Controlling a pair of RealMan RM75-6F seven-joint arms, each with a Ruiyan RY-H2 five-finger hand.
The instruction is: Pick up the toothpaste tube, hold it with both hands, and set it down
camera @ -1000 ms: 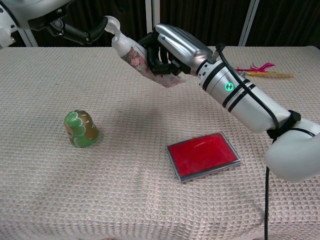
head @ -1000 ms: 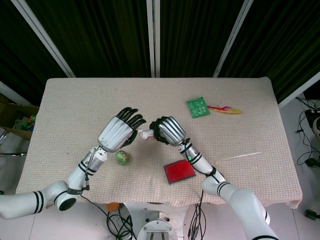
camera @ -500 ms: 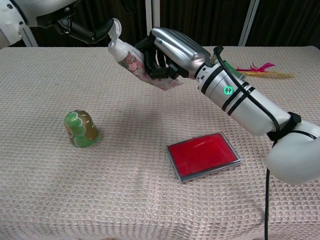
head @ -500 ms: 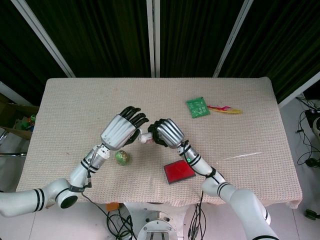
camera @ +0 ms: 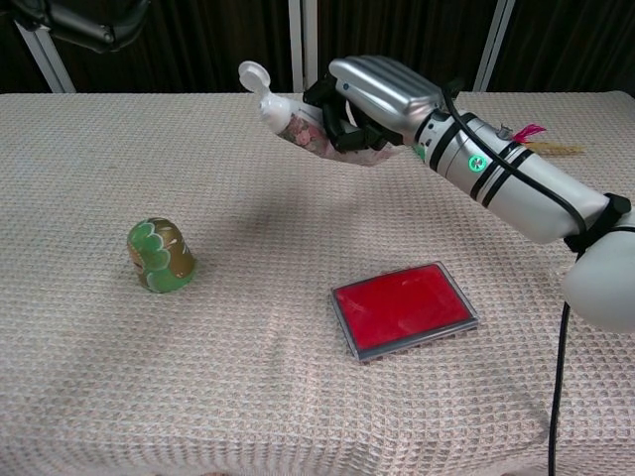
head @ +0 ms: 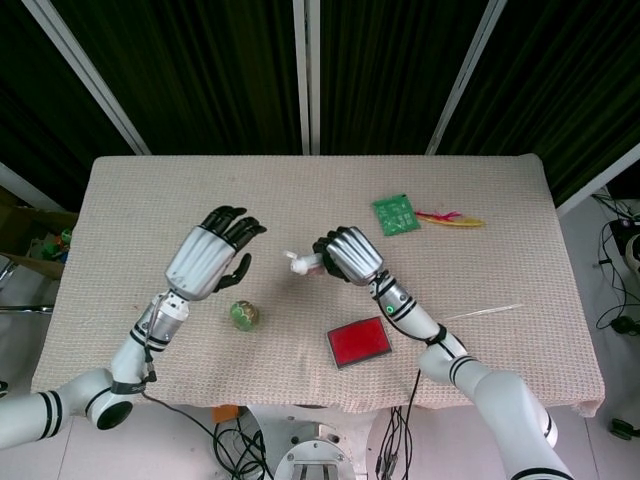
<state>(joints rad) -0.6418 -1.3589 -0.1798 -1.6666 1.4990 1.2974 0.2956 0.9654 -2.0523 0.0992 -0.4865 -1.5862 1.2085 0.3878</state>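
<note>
Beige waffle cloth covers the tabletop (head: pixel 150 200). Our left hand (head: pixel 208 260) hangs released, fingers apart, well clear of everything. The green cup (camera: pixel 159 255) sits below. Our right hand (head: pixel 347 256) grasps the toothpaste tube (camera: pixel 298 121) aloft above the cloth, cap pointing left. Risk: the grip sits at the tail end, so the tube may tilt or slip during set-down, perhaps onto the red case (camera: pixel 402 307).

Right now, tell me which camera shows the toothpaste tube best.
The chest view: the toothpaste tube shows its white cap and patterned body jutting from the right hand. The head view shows only its small white end beyond that hand's fingers.
</note>
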